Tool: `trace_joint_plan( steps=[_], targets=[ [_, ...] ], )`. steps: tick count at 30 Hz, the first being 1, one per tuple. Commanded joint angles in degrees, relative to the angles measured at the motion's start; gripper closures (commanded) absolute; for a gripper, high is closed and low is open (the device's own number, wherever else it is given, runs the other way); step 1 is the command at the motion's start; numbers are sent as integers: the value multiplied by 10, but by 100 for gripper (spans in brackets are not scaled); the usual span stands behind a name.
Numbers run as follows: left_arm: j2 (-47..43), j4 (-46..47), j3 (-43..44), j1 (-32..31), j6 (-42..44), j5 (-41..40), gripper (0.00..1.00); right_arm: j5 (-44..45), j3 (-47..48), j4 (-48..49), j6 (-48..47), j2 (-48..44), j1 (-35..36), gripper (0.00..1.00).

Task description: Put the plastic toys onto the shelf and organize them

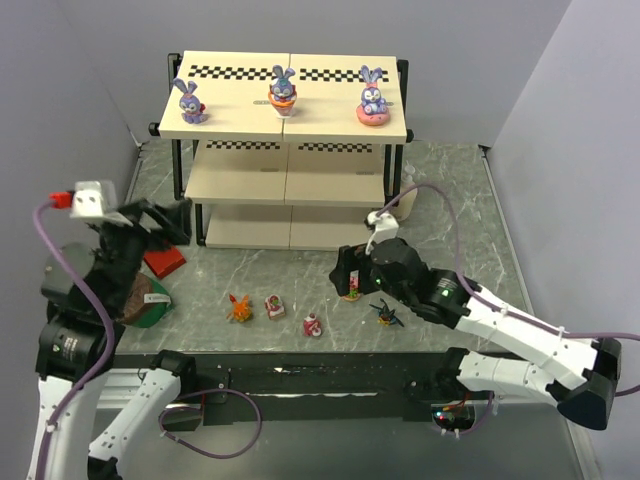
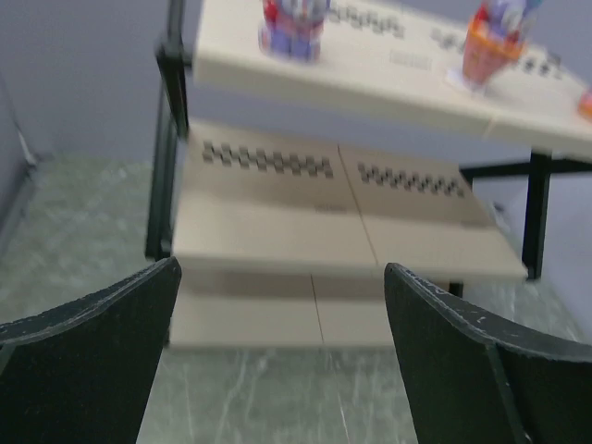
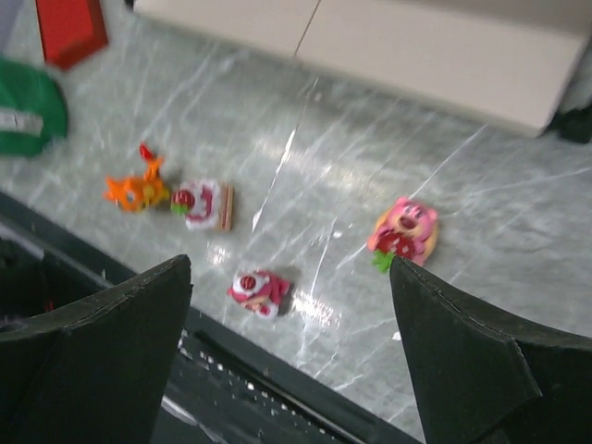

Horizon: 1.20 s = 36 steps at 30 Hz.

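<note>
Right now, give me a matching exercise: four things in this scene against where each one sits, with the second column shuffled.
1 purple bunnies
2 orange spiky creature
3 red block
4 dark winged toy

A table, near the front left leg of the shelf
B table, right end of the toy row
C top board of the shelf
D table, left end of the toy row

Pairs: 1-C, 2-D, 3-A, 4-B

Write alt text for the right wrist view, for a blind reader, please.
An orange spiky creature and three red-pink figures lie scattered on the grey marbled table. The right gripper hangs above them, jaws open. The shelf crosses the top, and a red block sits at top left.
</note>
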Motion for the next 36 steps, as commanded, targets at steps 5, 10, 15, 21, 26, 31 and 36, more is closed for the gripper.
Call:
trace_joint_plan(
  steps=[5, 10, 15, 21, 26, 31, 36],
  targets=[
    [-45, -79, -155, 3, -121, 114, 3, -94, -27, 75, -31, 117, 56, 8],
    [-56, -14, -238, 3, -181, 142, 2, -73, 8, 106, -68, 229, 123, 9],
    [-39, -5, -258, 3, -188, 100, 2, -34, 47, 156, -72, 303, 147, 10],
    [-10, -9, -243, 3, -166, 83, 2, -19, 98, 216, -90, 371, 149, 14],
    [7, -13, -225, 3, -138, 70, 3, -4, 160, 197, -92, 440, 150, 26],
    [18, -41, -183, 3, -100, 15, 4, 13, 202, 154, -71, 473, 148, 37],
    [19, -27, -176, 3, -85, 28, 4, 23, 215, 135, -54, 494, 146, 49]
  ],
)
